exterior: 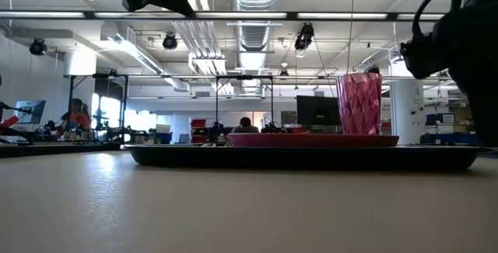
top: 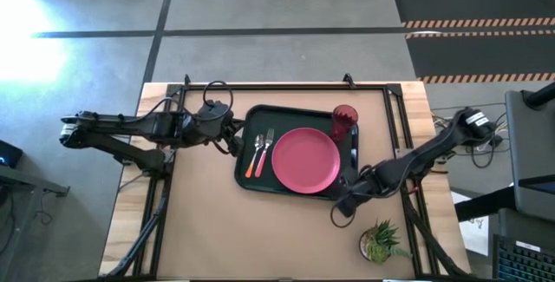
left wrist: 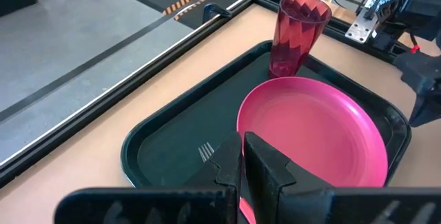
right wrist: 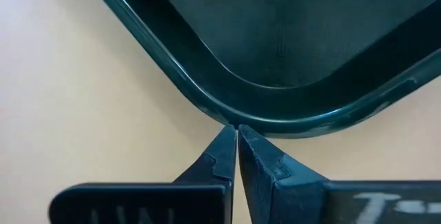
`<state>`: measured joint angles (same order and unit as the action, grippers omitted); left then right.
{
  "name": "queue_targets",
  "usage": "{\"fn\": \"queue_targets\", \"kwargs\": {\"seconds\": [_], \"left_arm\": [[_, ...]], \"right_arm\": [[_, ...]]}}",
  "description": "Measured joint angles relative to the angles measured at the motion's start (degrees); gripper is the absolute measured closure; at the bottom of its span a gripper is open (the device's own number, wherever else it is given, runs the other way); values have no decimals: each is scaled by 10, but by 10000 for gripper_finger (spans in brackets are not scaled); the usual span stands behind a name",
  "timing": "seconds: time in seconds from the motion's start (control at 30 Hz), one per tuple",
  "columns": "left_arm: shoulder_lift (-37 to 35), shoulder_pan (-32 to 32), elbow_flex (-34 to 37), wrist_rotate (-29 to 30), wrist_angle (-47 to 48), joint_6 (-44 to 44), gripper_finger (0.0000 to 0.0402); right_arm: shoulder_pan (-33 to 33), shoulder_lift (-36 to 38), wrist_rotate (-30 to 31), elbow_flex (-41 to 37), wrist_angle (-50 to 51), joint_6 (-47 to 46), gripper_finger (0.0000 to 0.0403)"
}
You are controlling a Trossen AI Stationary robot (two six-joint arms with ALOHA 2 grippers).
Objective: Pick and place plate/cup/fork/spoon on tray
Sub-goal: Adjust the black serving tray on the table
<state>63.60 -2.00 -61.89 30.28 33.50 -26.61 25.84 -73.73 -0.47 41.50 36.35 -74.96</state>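
— Grippers first: where are they?
— Right gripper, pinched shut and empty, has its tips at a rounded corner of the tray. Left gripper, also shut and empty, is above the tray's opposite edge.
— Tableware?
— Ahead of the left gripper: plate, cup beyond it, fork and spoon just beneath, all on the tray.
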Motion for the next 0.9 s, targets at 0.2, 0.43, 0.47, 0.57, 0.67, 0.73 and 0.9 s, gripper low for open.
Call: {"fn": "queue_targets", "kwargs": {"seconds": [0.2, 0.43, 0.47, 0.57, 0.67, 0.73, 0.9], "left_arm": [[0, 0, 0, 0, 0, 0, 401], [0, 0, 0, 0, 0, -1, 401], [0, 0, 0, 0, 0, -1, 401], [0, 0, 0, 0, 0, -1, 401], [0, 0, 0, 0, -1, -1, 401], [0, -1, 0, 0, -1, -1, 401], [0, 0, 0, 0, -1, -1, 401]], "right_arm": [[6, -27, 4, 1, -10, -4, 394], [7, -31, 9, 1, -13, 7, 394], [8, -28, 15, 1, -13, 10, 394], [4, -22, 38, 0, -14, 17, 394], [0, -21, 56, 0, -16, 19, 394], [0, -21, 55, -1, -24, 23, 394], [0, -21, 55, -1, -32, 33, 394]]}}
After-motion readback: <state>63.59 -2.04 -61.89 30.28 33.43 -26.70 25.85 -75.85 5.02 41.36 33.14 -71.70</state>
